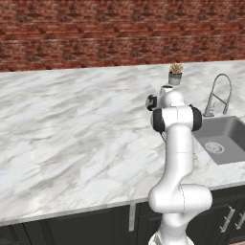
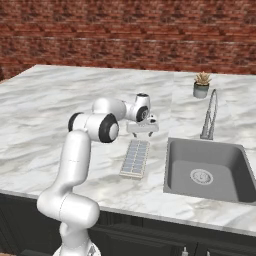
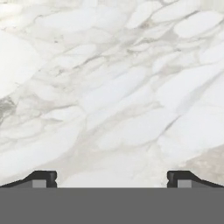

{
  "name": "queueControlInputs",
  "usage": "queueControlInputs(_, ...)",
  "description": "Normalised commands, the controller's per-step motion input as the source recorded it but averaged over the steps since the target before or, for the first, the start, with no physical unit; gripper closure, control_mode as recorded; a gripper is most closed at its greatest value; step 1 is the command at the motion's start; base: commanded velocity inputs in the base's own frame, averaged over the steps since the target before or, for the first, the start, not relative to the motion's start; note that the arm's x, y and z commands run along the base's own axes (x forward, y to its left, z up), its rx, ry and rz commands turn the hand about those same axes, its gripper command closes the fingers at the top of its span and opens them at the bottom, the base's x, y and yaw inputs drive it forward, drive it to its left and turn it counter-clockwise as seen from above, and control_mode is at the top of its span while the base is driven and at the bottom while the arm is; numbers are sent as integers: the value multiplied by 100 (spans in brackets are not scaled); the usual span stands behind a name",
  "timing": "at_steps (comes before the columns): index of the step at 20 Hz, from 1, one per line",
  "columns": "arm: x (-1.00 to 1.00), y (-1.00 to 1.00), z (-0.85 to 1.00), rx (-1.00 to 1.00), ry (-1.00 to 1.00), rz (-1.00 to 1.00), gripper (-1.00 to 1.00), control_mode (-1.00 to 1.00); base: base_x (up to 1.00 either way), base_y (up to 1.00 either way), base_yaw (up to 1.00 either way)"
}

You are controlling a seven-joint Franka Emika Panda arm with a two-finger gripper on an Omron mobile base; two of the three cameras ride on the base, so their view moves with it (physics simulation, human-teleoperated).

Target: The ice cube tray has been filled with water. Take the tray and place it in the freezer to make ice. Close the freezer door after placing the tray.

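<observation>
Ice cube tray [image 2: 135,158] lies flat on the white marble counter [image 2: 45,107], long axis running near to far, close to the near counter edge and just left of the sink [image 2: 206,170]. Its grid of square cells holds pale blue-grey water [image 2: 137,154]. Going left to right in the right base view: open marble, then the arm's white elbow, then the tray with the gripper [image 2: 143,133] hanging over its far end, fingers pointing down and spread wide apart with nothing between them; whether the tips touch the tray cannot be told. Right of the tray sits the grey sink basin with a round drain, its curved faucet [image 2: 209,116] at the far rim, and a small potted plant [image 2: 201,84] farther back near the red brick wall [image 2: 128,30]. In the hand view both dark fingertips [image 3: 43,179] stand far apart at the bottom, over bare veined marble. In the left base view the arm hides the tray; sink [image 1: 225,139] and faucet lie to its right, the plant straight behind its far end, dark cabinets [image 1: 72,229] below the counter edge.
</observation>
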Motion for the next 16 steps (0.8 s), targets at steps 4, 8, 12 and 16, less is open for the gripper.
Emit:
queueControlInputs(4, 31, 0, -29, 0, 1, 9, -100, -100, 0, 0, 0)
queueControlInputs(8, 8, 0, -35, 0, 1, 11, -100, -100, 0, 0, 0)
queueControlInputs(12, -24, -1, -36, 0, 6, 8, -100, -100, 0, 0, 0)
queueControlInputs(16, -91, -2, -42, 0, 7, 4, -100, -100, 0, 0, 0)
